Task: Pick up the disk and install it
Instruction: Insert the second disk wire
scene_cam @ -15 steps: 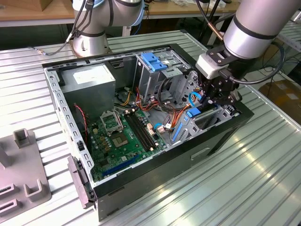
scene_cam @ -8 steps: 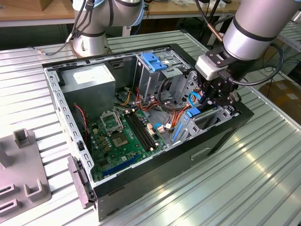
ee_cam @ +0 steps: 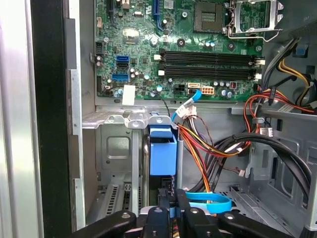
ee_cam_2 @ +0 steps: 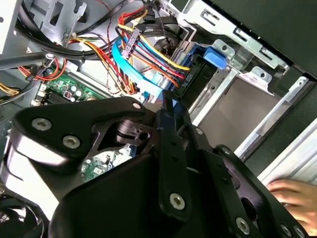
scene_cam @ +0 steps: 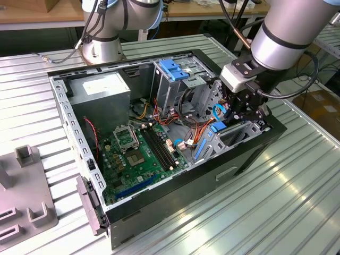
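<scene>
The disk [ee_cam: 162,156] stands edge-on in the drive bay at the front corner of the open computer case [scene_cam: 249,154], and its blue plastic rail faces me. In the exterior view its blue end [scene_cam: 218,126] shows beside the bay's grey wall. In the second wrist view the same blue end [ee_cam_2: 215,55] sits against the bay frame. My gripper [scene_cam: 244,114] reaches down into that corner. Its black fingers [ee_cam: 158,218] stand close together on a blue sliver of the disk's rail, so my gripper [ee_cam: 173,213] looks shut on it.
Red, orange and yellow cables and a blue flat cable [ee_cam: 208,202] crowd the space beside the bay. The motherboard [scene_cam: 138,154], grey power-supply box [scene_cam: 101,90] and blue-topped cage [scene_cam: 172,69] fill the case. A person's hand [ee_cam_2: 292,193] rests outside the case.
</scene>
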`<state>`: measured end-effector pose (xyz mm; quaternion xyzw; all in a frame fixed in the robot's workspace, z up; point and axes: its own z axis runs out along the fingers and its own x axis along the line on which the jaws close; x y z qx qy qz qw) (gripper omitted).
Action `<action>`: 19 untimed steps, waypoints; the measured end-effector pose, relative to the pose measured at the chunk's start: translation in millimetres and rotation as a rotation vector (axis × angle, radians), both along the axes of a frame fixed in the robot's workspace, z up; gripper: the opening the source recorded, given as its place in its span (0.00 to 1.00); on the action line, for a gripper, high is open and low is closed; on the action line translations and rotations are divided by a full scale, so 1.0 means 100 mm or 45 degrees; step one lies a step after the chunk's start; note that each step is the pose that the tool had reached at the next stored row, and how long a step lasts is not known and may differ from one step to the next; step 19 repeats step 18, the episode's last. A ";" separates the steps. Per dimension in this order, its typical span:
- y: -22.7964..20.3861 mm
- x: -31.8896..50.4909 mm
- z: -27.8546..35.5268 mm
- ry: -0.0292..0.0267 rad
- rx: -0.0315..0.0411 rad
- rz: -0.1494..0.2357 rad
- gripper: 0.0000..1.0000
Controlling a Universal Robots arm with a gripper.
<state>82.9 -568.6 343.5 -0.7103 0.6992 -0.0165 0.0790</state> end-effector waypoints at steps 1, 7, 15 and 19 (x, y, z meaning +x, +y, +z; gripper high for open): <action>0.000 -0.001 0.075 0.0001 -0.0012 0.000 0.24; 0.002 -0.002 0.277 0.0001 -0.0013 -0.001 0.24; 0.004 -0.010 0.278 -0.0003 -0.0016 -0.001 0.10; 0.006 -0.015 0.278 -0.0006 -0.0015 -0.001 0.10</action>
